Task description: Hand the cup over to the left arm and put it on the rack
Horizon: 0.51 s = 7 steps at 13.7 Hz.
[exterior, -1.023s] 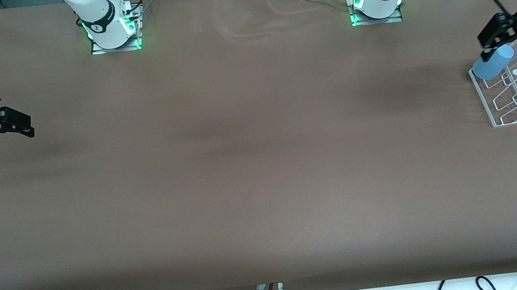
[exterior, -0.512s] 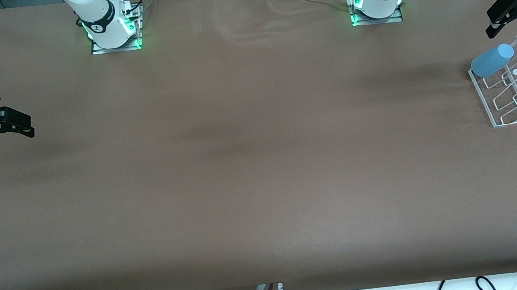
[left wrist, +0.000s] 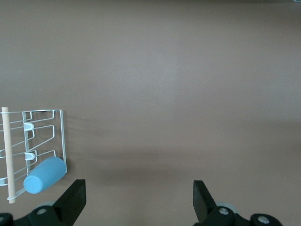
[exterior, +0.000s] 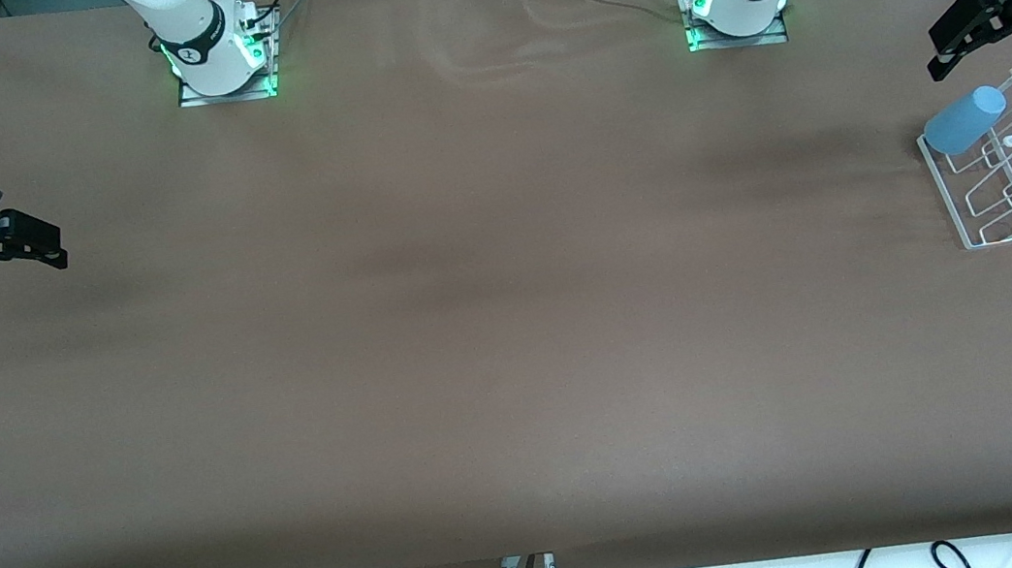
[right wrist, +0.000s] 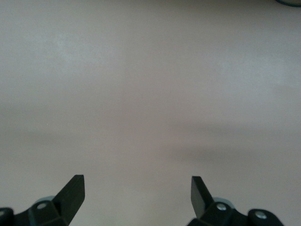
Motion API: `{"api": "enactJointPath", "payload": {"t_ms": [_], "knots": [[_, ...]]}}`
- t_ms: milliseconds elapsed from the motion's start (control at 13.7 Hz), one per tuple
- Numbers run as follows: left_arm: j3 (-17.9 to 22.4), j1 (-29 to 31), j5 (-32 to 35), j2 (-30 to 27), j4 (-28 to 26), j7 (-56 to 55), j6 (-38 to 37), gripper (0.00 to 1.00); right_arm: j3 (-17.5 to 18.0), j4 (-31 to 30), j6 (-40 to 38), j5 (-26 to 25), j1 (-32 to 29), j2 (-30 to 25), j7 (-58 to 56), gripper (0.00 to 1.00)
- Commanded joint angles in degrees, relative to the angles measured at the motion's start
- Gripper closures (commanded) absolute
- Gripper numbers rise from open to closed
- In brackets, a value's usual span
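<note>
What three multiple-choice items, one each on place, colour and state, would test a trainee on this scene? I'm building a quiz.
1. Where is the cup?
A. on the rack, at its end farther from the front camera
B. on the bare table
C. in the right end effector

2. What colour is the cup?
A. red
B. light blue
C. green

3. How is the left end effector?
A. shut on the cup
B. shut, empty
C. open, empty

Answers:
1 A, the cup lies tilted on the rack's pegs.
2 B, both views show light blue.
3 C, its fingers stand apart above the rack with nothing between.
</note>
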Motion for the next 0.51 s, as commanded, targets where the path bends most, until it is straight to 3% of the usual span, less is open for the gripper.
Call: {"api": "enactJointPath", "payload": {"t_ms": [0,438], "knots": [[-0.4,-0.3,-0.5,0.7,0.8,-1.0,-1.0,0.00,0.2,1.0,-0.2,0.7,-0.2,0.3,0.0,0.00],[-0.5,-0.1,-0.2,0.9,1.4,-1.0,-2.0,0.00,0.2,1.0,-0.2,0.7,-0.2,0.3,0.0,0.00]]}}
